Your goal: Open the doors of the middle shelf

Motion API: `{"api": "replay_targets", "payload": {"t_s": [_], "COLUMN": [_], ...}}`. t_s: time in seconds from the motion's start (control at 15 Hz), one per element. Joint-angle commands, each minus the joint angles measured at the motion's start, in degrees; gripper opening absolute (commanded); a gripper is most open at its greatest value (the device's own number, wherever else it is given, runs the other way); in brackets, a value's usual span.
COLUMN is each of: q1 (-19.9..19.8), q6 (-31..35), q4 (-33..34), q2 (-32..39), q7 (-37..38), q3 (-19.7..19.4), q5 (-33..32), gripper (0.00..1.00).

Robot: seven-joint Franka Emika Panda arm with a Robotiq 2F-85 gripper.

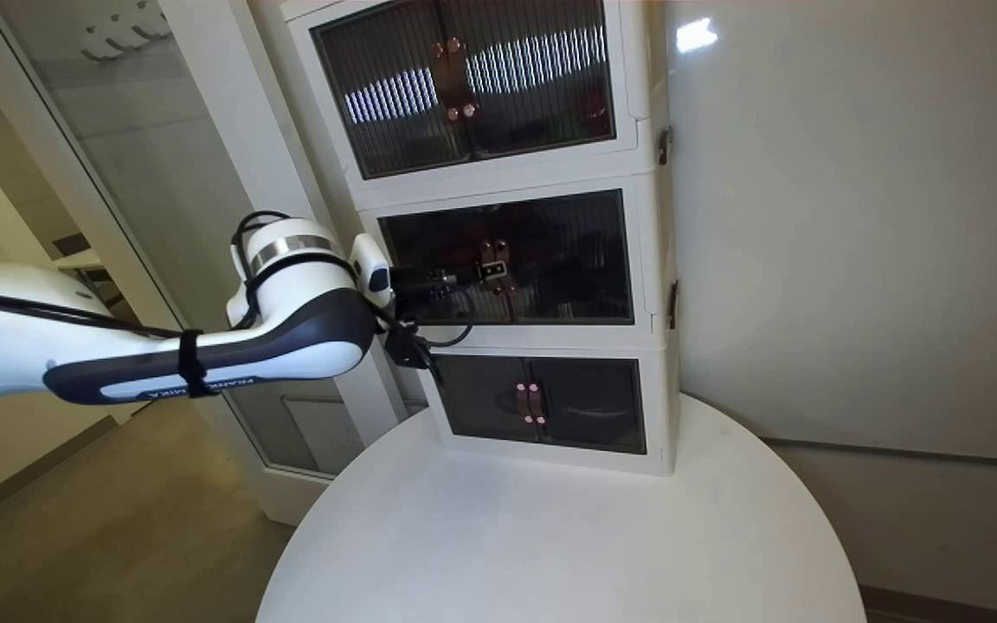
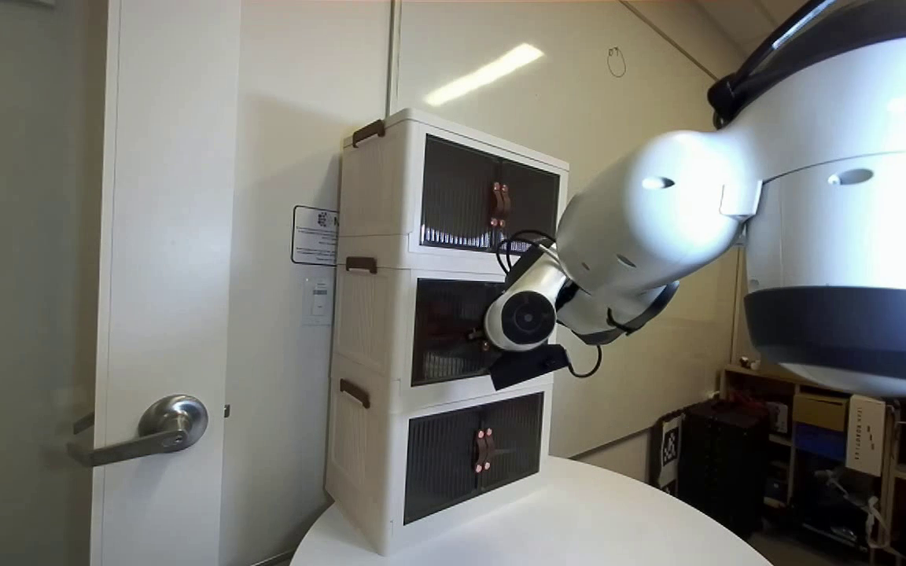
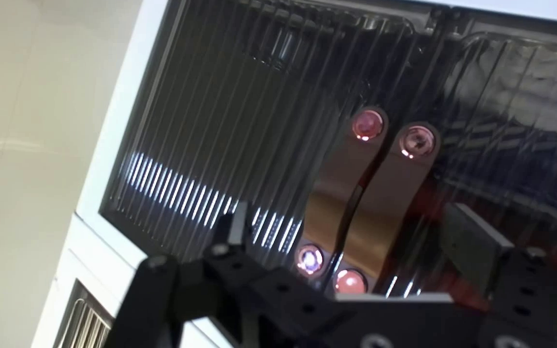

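The doors of the middle shelf are dark tinted glass panels (image 1: 576, 251), and they look shut. In an exterior view my arm covers part of them (image 2: 449, 322). The middle shelf (image 1: 644, 260) is the central tier of the white cabinet; its side wall shows in an exterior view (image 2: 370, 322). Two brown strap handles with pink studs sit side by side at the doors' meeting edge, the left handle (image 3: 339, 169) and the right handle (image 3: 394, 188). My gripper (image 3: 356, 227) is open in front of the doors, its fingers either side of both handles. Red and dark items show behind the glass.
The top compartment (image 1: 464, 86) and bottom compartment (image 1: 585, 402) have similar dark doors, which are shut. The cabinet stands on a round white table (image 1: 550, 536) by a wall (image 1: 853, 216). A door with a lever handle (image 2: 162, 428) is beside it.
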Motion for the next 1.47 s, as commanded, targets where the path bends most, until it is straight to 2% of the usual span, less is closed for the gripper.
{"api": "replay_targets", "payload": {"t_s": [0.0, 0.2, 0.33, 0.53, 0.6, 0.93, 1.4], "q1": [0.0, 0.2, 0.1, 0.3, 0.4, 1.0, 2.3], "q6": [1.7, 1.9, -0.5, -0.3, -0.2, 1.2, 6.3], "q4": [1.1, 1.1, 2.5, 3.1, 3.2, 2.8, 2.3], "q2": [4.7, 6.0, 3.1, 3.0, 3.0, 3.0, 3.0], "q7": [4.4, 6.1, 7.2, 9.0, 9.6, 12.9, 20.3], "q3": [-3.2, -4.2, -2.7, -3.1, -3.3, -3.9, -6.1], "q5": [0.3, 0.3, -3.2, -4.7, -5.3, -8.0, -13.8], "gripper": [0.67, 0.43, 0.27, 0.04, 0.01, 0.00, 0.01]}}
